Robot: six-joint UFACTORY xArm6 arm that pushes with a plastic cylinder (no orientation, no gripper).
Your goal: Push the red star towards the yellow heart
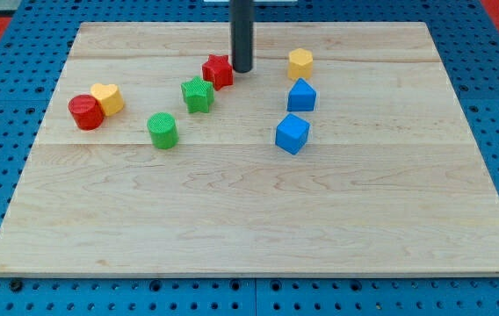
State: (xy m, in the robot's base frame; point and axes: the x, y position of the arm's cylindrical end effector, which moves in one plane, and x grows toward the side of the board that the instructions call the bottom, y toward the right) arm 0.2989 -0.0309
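The red star lies at the upper middle of the wooden board. My tip stands right at the star's right side, touching or nearly touching it. The yellow heart lies far to the view's left, pressed against a red cylinder. A green star sits just below and left of the red star, between it and the heart.
A green cylinder lies below the green star. A yellow hexagon block, a blue triangular block and a blue cube stand in a column to the view's right of my tip. The board rests on blue pegboard.
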